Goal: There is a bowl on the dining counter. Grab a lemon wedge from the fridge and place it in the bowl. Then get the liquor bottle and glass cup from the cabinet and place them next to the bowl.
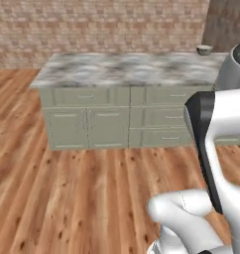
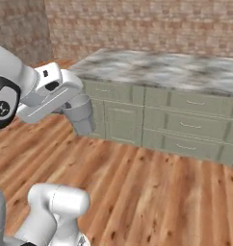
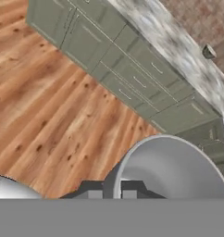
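My gripper (image 3: 112, 193) is shut on the wall of a grey glass cup (image 3: 174, 169), with one fingertip on each side of its rim. The cup (image 2: 81, 114) hangs upright under the hand, above the wooden floor and short of the counter. It also shows in the right base view, the cup (image 1: 236, 67). A small bowl (image 1: 205, 49) stands on the far right end of the marble dining counter (image 1: 127, 69). In the hand view the bowl (image 3: 208, 52) sits at the upper right. What lies inside it is too small to tell.
The counter (image 2: 161, 67) has green doors and drawers (image 2: 186, 126) along its front and a brick wall (image 1: 92, 25) behind it. Wooden floor (image 1: 82, 198) lies between the base and the counter. My own white arm (image 1: 216, 149) blocks the right of the left base view.
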Controlling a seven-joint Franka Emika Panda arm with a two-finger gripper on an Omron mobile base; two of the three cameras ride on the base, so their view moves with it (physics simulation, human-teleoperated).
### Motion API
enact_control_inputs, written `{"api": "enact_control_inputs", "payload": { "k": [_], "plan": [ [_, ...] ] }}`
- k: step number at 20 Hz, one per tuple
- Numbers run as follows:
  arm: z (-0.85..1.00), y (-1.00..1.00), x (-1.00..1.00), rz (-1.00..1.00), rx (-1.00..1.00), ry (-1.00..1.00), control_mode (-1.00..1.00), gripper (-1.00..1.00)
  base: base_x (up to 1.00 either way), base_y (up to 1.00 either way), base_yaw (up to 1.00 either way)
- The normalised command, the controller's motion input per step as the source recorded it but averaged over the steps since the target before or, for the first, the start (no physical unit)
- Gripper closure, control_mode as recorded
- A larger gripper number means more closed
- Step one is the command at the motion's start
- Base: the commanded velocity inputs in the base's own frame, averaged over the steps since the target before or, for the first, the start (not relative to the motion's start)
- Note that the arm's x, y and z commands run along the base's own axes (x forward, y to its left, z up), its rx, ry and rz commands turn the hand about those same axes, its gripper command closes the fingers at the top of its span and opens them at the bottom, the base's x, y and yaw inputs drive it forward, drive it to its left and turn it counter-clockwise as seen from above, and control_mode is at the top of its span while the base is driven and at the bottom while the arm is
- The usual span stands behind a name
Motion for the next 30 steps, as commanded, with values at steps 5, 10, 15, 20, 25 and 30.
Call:
{"api": "enact_control_inputs", "payload": {
  "k": [5,10,15,20,25,30],
  "plan": [
    [0.0,0.0,0.0,0.0,0.0,0.0,1.0,1.0,0.23,0.9,0.58],
    [0.0,0.0,0.0,0.0,0.0,0.0,1.0,1.0,0.88,0.95,0.35],
    [0.0,0.0,0.0,0.0,0.0,0.0,1.0,1.0,1.0,0.88,0.22],
    [0.0,0.0,0.0,0.0,0.0,0.0,1.0,1.0,1.0,0.73,0.17],
    [0.0,0.0,0.0,0.0,0.0,0.0,1.0,1.0,1.0,0.67,0.16],
    [0.0,0.0,0.0,0.0,0.0,0.0,1.0,1.0,1.0,0.55,0.14]
  ]
}}
